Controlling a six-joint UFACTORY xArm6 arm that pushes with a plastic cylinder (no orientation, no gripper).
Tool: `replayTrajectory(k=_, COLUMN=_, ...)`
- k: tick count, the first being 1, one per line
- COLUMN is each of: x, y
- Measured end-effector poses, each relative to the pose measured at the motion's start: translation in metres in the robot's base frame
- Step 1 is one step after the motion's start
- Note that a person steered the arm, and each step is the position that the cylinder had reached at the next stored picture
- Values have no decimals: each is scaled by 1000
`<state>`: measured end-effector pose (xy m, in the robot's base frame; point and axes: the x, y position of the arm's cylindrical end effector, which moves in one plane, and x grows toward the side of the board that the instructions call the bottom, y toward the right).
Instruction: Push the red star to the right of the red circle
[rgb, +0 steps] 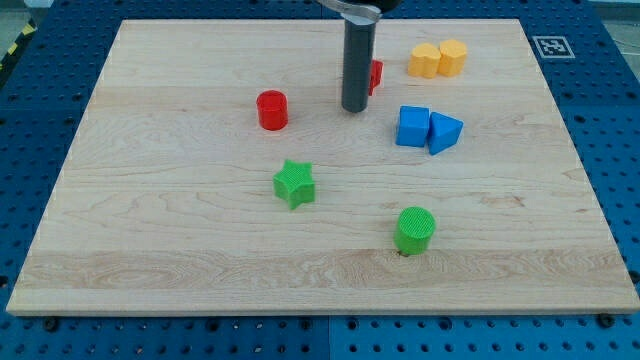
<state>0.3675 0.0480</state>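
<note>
My tip (354, 108) is sitting just left of the red star (376, 76), hiding most of it. The red circle (272, 110) is lying farther left, so the star already seems right of it. There being no end effector jaws, only a rod, nothing is being gripped.

board: a pale wooden board (200, 230) is lying flat and filling most of the view, its grain running left to right.
surround: a blue perforated table top (610, 120) is showing around all four edges of the board, its holes sitting in regular rows.
marker: a black-and-white square tag (548, 45) is sitting just off the board's top right corner.
edge strip: yellow-and-black striping (14, 42) is showing at the view's top left.
light: even, soft light is falling across the wood.
</note>
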Motion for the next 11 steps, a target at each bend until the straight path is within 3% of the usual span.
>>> replayTrajectory(k=2, x=-3, y=47)
replayTrajectory(k=5, x=-69, y=45)
replayTrajectory(k=8, x=-36, y=-15)
replayTrajectory(k=11, x=-11, y=-9)
